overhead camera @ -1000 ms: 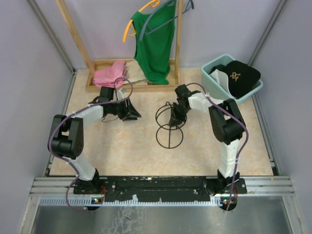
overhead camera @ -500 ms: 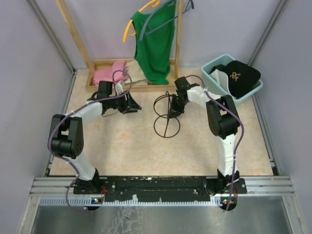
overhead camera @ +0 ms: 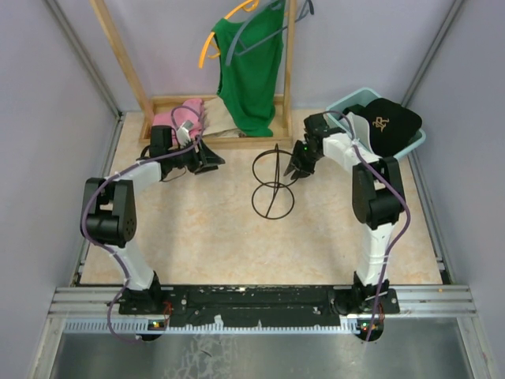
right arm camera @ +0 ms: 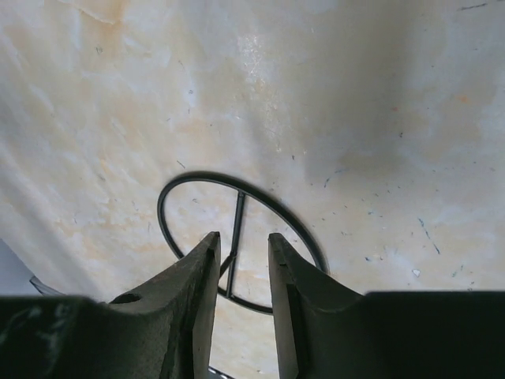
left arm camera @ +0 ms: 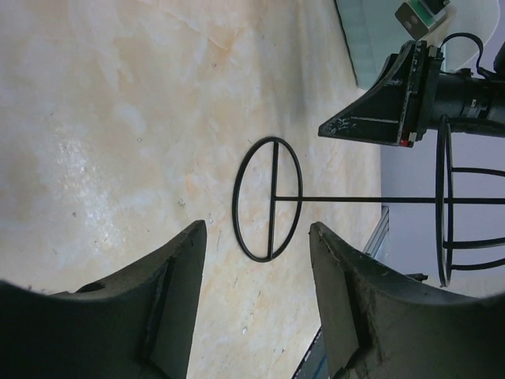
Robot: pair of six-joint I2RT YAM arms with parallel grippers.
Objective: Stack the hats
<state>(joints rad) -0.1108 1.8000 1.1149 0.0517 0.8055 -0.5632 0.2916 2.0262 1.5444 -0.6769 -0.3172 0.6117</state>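
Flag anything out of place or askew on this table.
Nothing is spilled or broken. Only the black cap looks untidy: it lies heaped on top of the bin, overhanging its rim. The wire stand is upright and bare.

Black gold-emblem cap — in teal bin

Wire stand just left of the right gripper bars passage — wooden rack behind, open worktop nearer.

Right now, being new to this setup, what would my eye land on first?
A black wire stand stands mid-table, the right gripper just beside it. Behind, a green shirt hangs on a wooden rack, and a black cap with a gold emblem sits in the blue bin at far right.
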